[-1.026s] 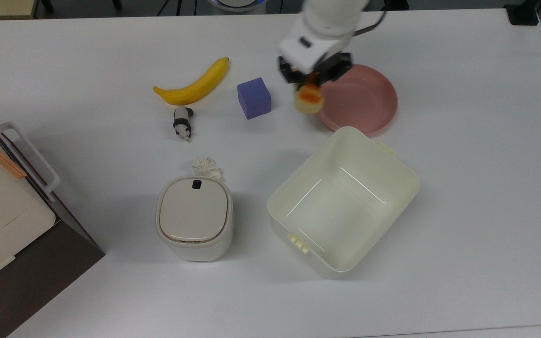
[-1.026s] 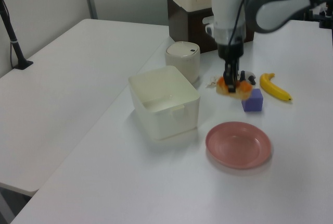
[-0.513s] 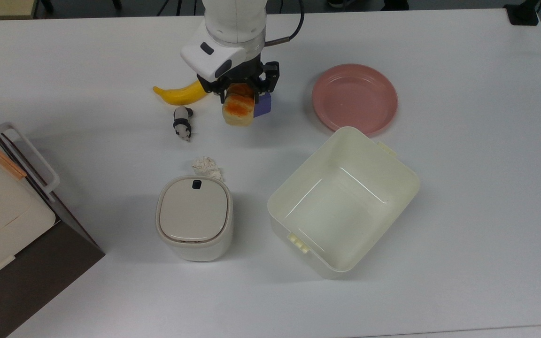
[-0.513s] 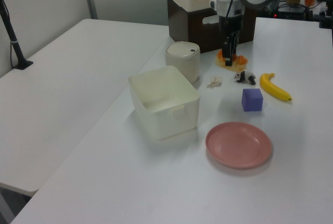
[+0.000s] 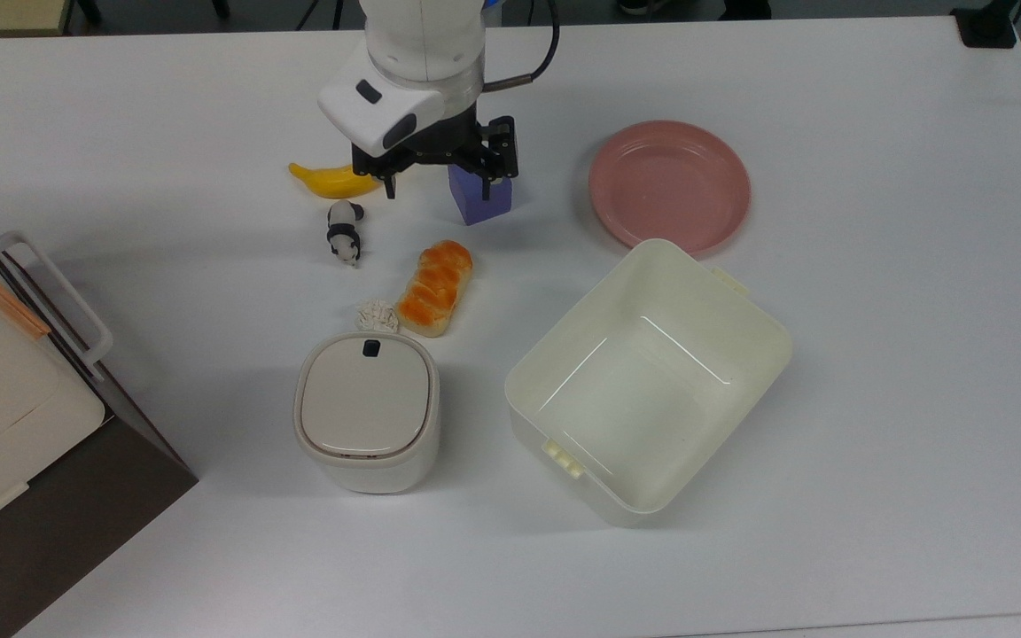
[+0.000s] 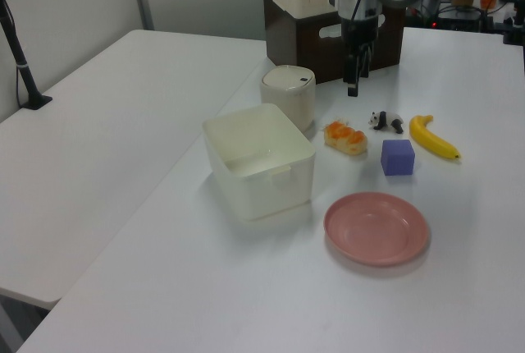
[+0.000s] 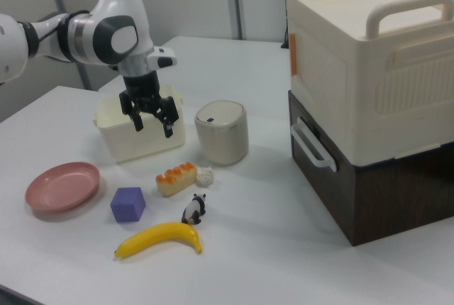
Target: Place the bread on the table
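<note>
Top view: bread (image 5: pixel 435 290) lies flat on the table (image 5: pixel 874 372), glazed side up, just beside the crumpled paper scrap (image 5: pixel 377 315) and near the lidded cream canister (image 5: pixel 367 410); we use the canister as landmark. From the canister, the bread sits just past its far edge, toward the purple cube (image 5: pixel 479 193) and the toy panda (image 5: pixel 344 232); the cream bin (image 5: pixel 648 381) is off to the top view's right of the canister, the pink plate (image 5: pixel 669 184) beyond that, well apart from the bread. The banana (image 5: pixel 331 180) is farther out past the panda. The gripper (image 5: pixel 436 173) hangs raised above the cube-banana area with its jaws spread and nothing between them; the right view confirms the gripper (image 7: pixel 150 118) is empty and clear of the loaf. Handling call: we judge the bun light and soft, with a glossy top that may be slick and could dent under force; if a regrasp is needed, take it across the short width on the pale sides, mid-length, with light squeeze. Versus half a second ago: the bread was clamped in the jaws up beside the cube; now it is released and resting on the table near the canister, and the gripper has opened. We read the placement as done.
</note>
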